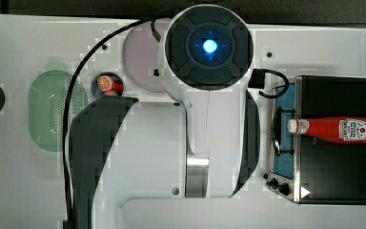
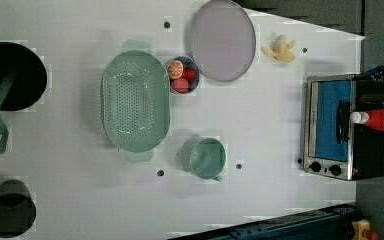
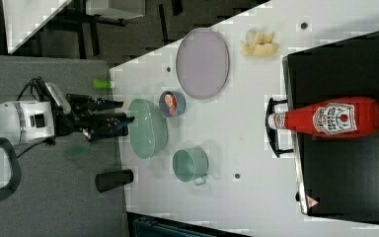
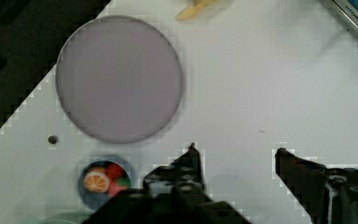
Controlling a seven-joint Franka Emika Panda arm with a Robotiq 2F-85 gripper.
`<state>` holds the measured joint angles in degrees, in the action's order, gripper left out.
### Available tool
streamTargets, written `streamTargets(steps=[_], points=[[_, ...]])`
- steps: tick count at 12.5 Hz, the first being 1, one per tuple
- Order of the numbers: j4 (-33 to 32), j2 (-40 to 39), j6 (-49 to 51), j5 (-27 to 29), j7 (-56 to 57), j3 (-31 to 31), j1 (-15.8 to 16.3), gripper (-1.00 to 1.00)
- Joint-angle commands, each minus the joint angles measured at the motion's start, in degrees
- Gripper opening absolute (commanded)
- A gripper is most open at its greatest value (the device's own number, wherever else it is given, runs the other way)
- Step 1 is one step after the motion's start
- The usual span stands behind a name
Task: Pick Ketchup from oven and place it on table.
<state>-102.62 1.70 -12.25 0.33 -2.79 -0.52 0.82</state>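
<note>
The ketchup (image 3: 333, 117) lies on its side on the flat black top of the oven (image 3: 345, 187), not inside it. Its long axis runs across the oven's depth. The white cap overhangs the front edge, above the door handle; the base points toward the oven's back. In the top view the bottle (image 1: 333, 129) lies about midway along the oven (image 1: 336, 181).

The oven stands at one end of the worktop (image 3: 246, 148), door facing the other items. On the worktop lie a lilac plate (image 3: 202, 63), a green mug (image 3: 190, 165), a small fruit bowl (image 3: 171, 103) and a green colander (image 3: 148, 128).

The claw (image 3: 123, 118) hovers high over the middle of the worktop, well apart from the bottle. Its fingers (image 4: 186, 168) stand apart with nothing between them.

Judgement: the pick has not begun. The claw must travel part of the worktop's length toward the oven, and a grip across the bottle's narrow width, square to its long axis, appears most practical.
</note>
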Motion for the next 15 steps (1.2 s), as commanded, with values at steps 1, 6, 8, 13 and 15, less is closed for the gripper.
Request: streamTargets(steps=[1, 6, 8, 13, 15], points=[[-8.97, 20.94, 11.05, -1.94, -0.76, -0.84, -2.22, 0.59], [-8.95, 20.69, 10.77, -1.95, -0.76, -3.0, -2.55, 1.0], [-8.95, 19.65, 9.65, -1.96, -0.76, -5.67, -3.21, 1.0], [-8.73, 13.29, 3.26, -1.99, -0.58, -15.51, -4.67, 1.0], [-8.61, 9.99, -0.69, -1.99, -0.57, -19.32, -4.76, 1.0]])
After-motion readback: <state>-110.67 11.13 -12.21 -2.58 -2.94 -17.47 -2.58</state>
